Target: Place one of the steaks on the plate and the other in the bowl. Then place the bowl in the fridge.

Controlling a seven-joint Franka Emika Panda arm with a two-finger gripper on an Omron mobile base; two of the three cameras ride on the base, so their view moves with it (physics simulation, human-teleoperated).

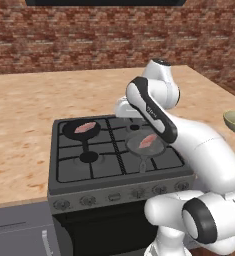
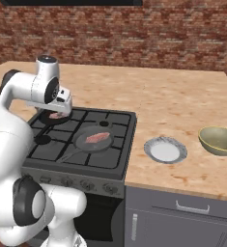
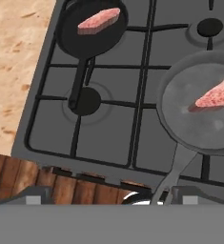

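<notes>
The gripper (image 2: 57, 110) is held wide apart, empty, above the stove (image 1: 120, 172). One steak (image 3: 216, 95) is seen in the grey frying pan (image 3: 204, 138), the other steak (image 3: 99, 20) in the black skillet (image 3: 87, 40) (farther back). The plate (image 2: 165, 150) and bowl (image 2: 219, 140) are set on the counter (image 2: 182, 106).

The stove (image 2: 81, 144) is crowded: a black skillet (image 3: 90, 29) sits on its rear left burner with its handle reaching toward the front left burner, and a grey frying pan (image 3: 204, 114) covers the front right burner, its handle pointing toward the stove's front edge. Each pan holds a steak (image 3: 99, 20) (image 3: 216, 96), open from above. The rear right burner (image 3: 209, 27) stands bare. To the stove's right, the bench (image 2: 182, 101) lies open around the plate (image 2: 165, 150) and the bowl (image 2: 219, 140), which sit apart. A brick wall (image 2: 134, 34) closes the back.
</notes>
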